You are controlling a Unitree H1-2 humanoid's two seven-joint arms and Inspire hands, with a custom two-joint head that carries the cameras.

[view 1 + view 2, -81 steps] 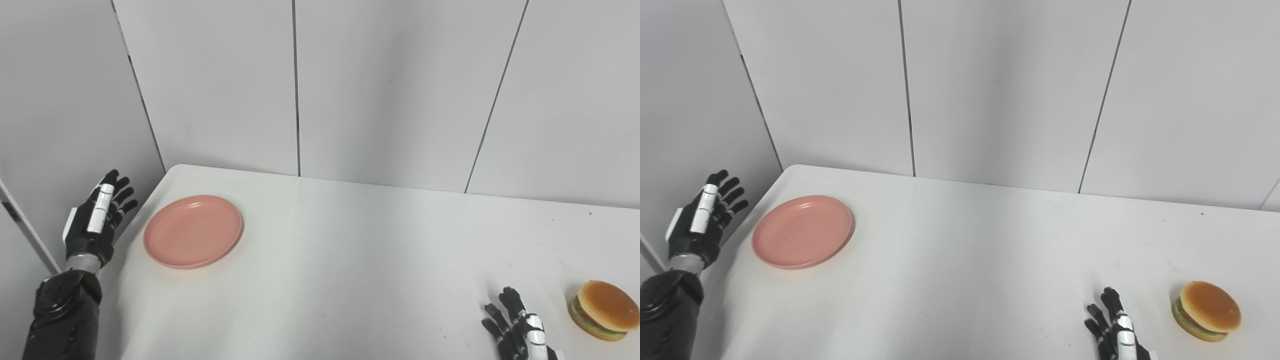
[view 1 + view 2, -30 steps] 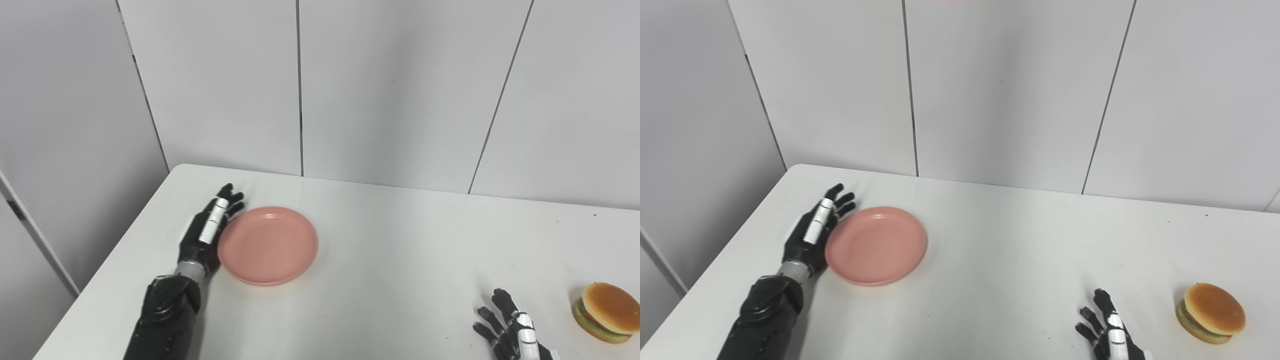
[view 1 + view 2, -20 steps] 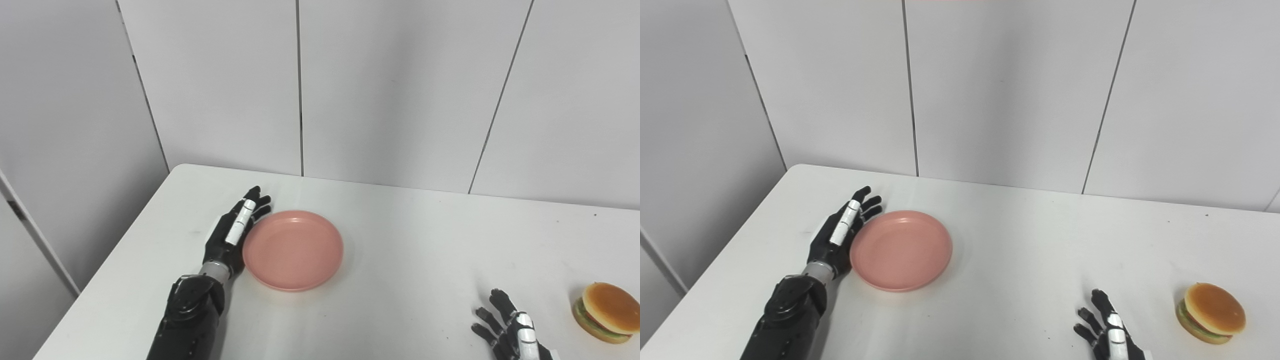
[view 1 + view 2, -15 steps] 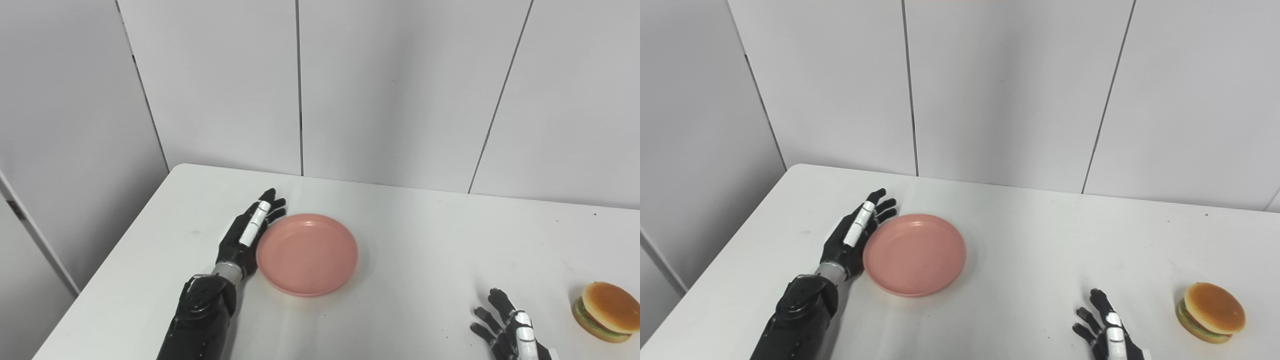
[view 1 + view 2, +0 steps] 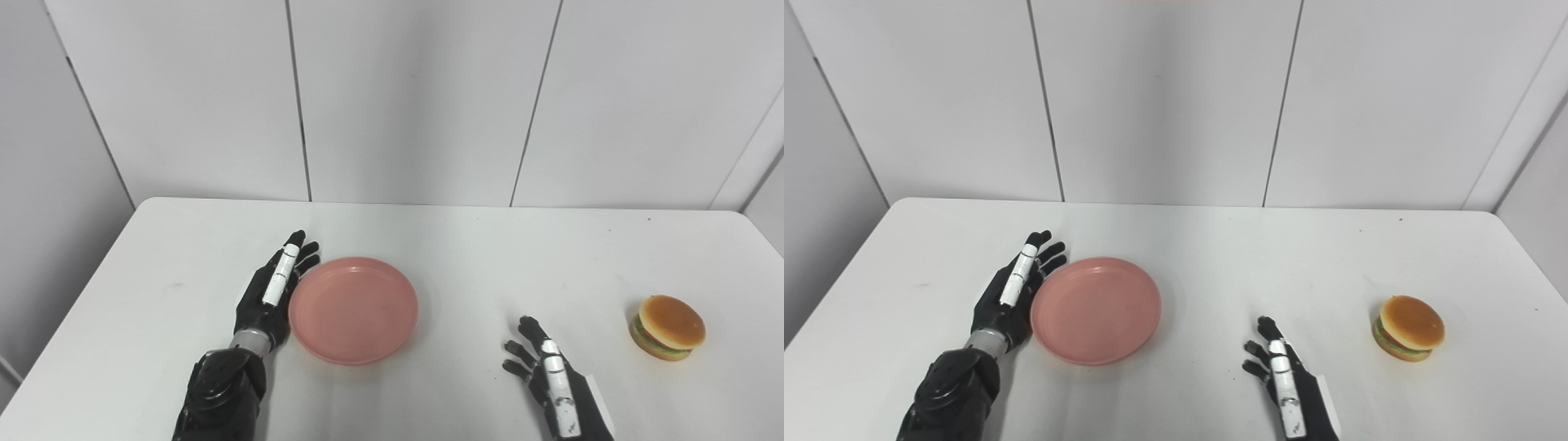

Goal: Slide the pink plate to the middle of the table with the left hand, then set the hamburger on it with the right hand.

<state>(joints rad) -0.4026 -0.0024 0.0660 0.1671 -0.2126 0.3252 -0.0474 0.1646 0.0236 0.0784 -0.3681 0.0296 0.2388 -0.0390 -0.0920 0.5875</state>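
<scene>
Left hand against pink plate rim

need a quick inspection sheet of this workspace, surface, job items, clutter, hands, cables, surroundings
surface: white table, a few small dark specks.
job's things: round pink plastic plate lies flat left of centre, nothing on it; toy hamburger with tan bun sits at the right, apart from both hands.
clutter: nothing seen.
hands: left hand open, flat along the plate's left rim; right hand open, fingers spread, between plate and hamburger, holding nothing.
cables: nothing seen.
surroundings: plain grey wall panels behind and at the sides.
</scene>
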